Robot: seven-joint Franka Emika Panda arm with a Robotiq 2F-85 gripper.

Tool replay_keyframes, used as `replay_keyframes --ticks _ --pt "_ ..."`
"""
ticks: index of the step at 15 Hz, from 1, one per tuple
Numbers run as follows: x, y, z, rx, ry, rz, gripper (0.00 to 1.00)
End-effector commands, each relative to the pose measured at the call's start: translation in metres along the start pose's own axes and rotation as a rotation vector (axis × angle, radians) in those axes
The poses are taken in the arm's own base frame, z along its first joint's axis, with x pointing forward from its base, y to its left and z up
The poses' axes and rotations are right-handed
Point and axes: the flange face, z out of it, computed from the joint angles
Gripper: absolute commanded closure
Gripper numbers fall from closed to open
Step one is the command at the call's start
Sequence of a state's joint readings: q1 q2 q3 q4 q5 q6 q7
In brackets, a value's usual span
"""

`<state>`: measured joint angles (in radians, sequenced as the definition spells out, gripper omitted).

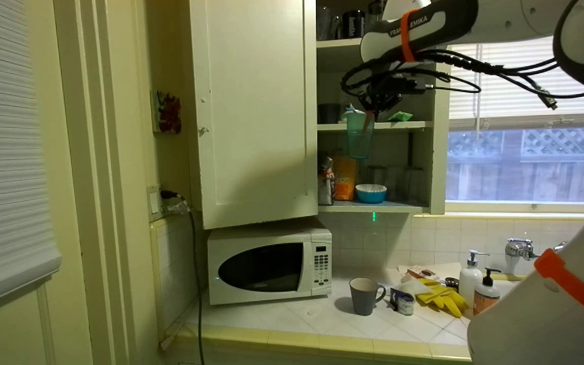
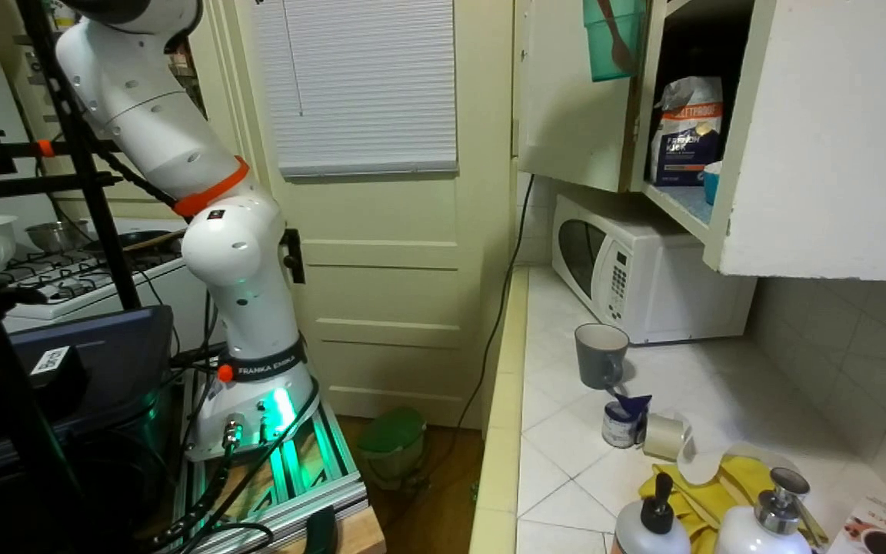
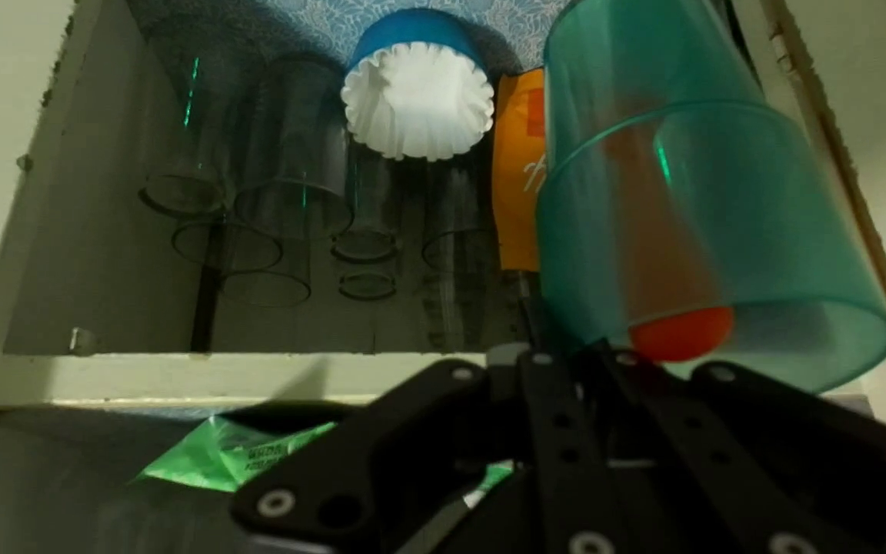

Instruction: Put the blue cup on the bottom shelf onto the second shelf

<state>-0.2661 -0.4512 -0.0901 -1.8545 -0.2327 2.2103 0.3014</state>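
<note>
The blue cup is a clear teal tumbler (image 1: 360,139), also in an exterior view (image 2: 614,42) and the wrist view (image 3: 720,177). A long orange-red object (image 3: 681,335) stands inside it. My gripper (image 1: 369,111) is shut on the cup at its rim; its fingers also show in the wrist view (image 3: 570,338). The cup hangs upright in front of the open cupboard, its rim near the height of the second shelf (image 1: 406,124) and its base above the bottom shelf (image 1: 403,207). The wrist picture is upside down, with the second shelf's edge (image 3: 220,377) below the glasses.
The bottom shelf holds bags (image 1: 343,177), white paper baking cups (image 1: 371,193) in a blue bowl and several clear glasses (image 3: 289,146). The second shelf holds a green packet (image 1: 400,116) and a dark cup (image 1: 329,113). The cupboard door (image 1: 256,111) stands open. A microwave (image 1: 269,266) and grey mug (image 1: 364,296) are below.
</note>
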Motion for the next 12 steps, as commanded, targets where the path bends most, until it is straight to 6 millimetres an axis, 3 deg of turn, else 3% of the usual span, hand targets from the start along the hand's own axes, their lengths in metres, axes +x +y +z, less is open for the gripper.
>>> replay_keyframes --ticks 1,5,12 --pt "0.022 0.006 -0.023 -0.018 -0.011 0.006 0.98" --pt "0.044 0.012 -0.037 -0.028 -0.012 0.013 0.98" --pt "0.079 0.014 -0.036 -0.028 0.030 -0.029 0.98"
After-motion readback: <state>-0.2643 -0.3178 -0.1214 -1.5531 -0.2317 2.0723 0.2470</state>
